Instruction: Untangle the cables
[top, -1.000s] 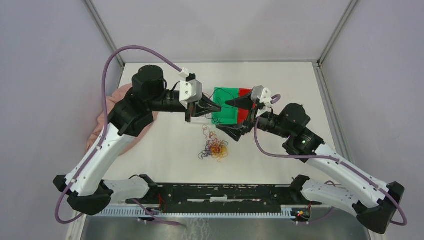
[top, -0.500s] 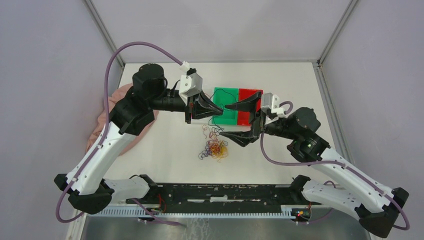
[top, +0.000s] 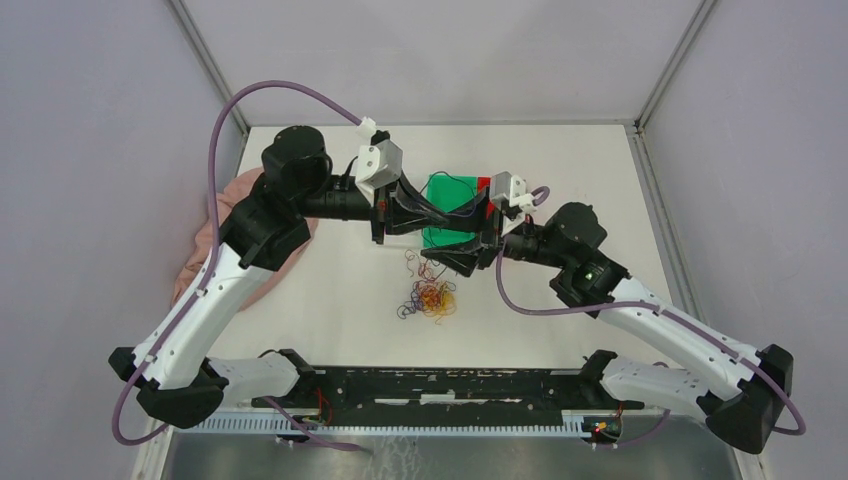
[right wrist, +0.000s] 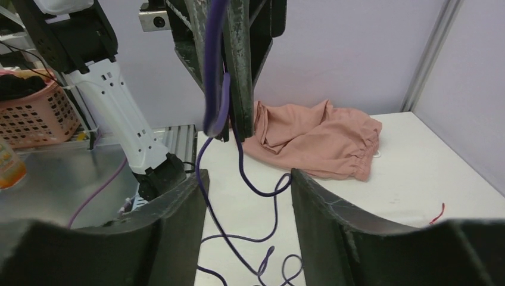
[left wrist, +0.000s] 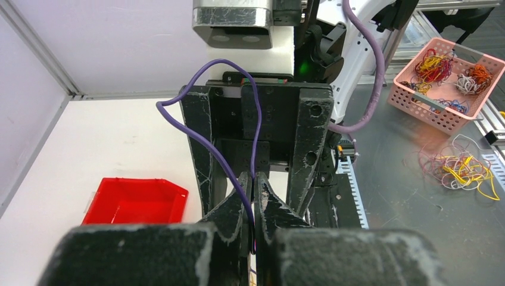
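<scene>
The cables (top: 430, 298) lie as a small clump of dark red, yellow-orange and purple wires on the white table (top: 340, 300). My left gripper (top: 432, 213) is above it, shut on a purple cable (left wrist: 208, 65) that loops above the jaws and hangs down toward the clump (top: 424, 262). In the left wrist view the gripper (left wrist: 253, 179) pinches this cable between closed jaws. My right gripper (top: 455, 232) is open and faces the left one. Its fingers (right wrist: 172, 220) stand on either side of the hanging purple cable (right wrist: 238, 155), and the gripper (right wrist: 247, 179) holds nothing.
A green bin (top: 448, 190) and a red bin (left wrist: 134, 202) stand behind the grippers. A pink cloth (right wrist: 315, 140) lies at the table's left edge (top: 200, 255). A short red wire (right wrist: 439, 213) sticks up from a white bin beside the green bin. A pink basket (left wrist: 443, 83) of cables is off the table.
My right gripper has swung left and back toward the left gripper, and its open fingers now straddle the hanging purple cable. The left gripper has stayed shut on the cable, nearly still.
</scene>
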